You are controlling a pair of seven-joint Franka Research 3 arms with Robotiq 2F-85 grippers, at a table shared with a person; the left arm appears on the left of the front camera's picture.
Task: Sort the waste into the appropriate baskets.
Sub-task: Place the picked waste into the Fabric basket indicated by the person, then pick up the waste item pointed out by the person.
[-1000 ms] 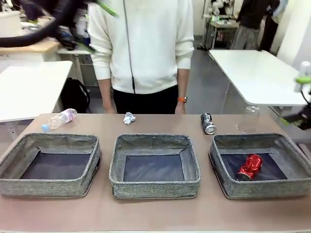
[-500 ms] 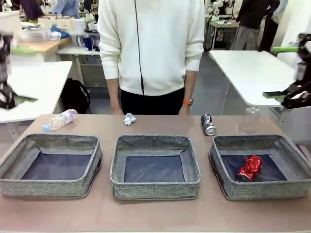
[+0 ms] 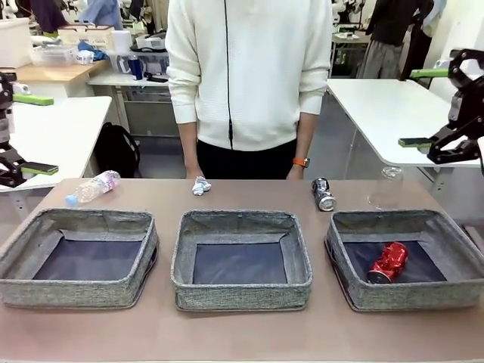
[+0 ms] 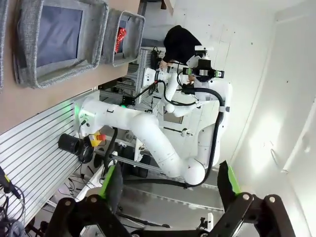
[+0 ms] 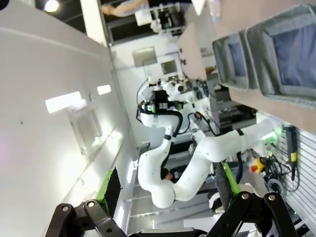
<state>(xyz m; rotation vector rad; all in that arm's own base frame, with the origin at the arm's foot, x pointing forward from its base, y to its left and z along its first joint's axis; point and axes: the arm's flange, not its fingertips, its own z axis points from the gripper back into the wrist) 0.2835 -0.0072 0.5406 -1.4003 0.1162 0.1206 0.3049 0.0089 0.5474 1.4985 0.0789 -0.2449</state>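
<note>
Green-padded fingers spread wide, the left claw (image 3: 35, 134) hangs empty beside the surface's (image 3: 242, 333) left edge, turned sideways toward the middle. The right claw (image 3: 421, 107) mirrors it at the right, equally wide, holding nothing. The crushed red can (image 3: 388, 261) lies in the right basket (image 3: 408, 219). The dark can (image 3: 324, 193), paper ball (image 3: 200, 184), pink-labelled bottle (image 3: 92, 187) and clear bottle (image 3: 389, 184) sit along the far edge. From the left wrist, rolled sideways, the red can shows inside its basket, with the right arm (image 4: 148, 133) beyond.
</note>
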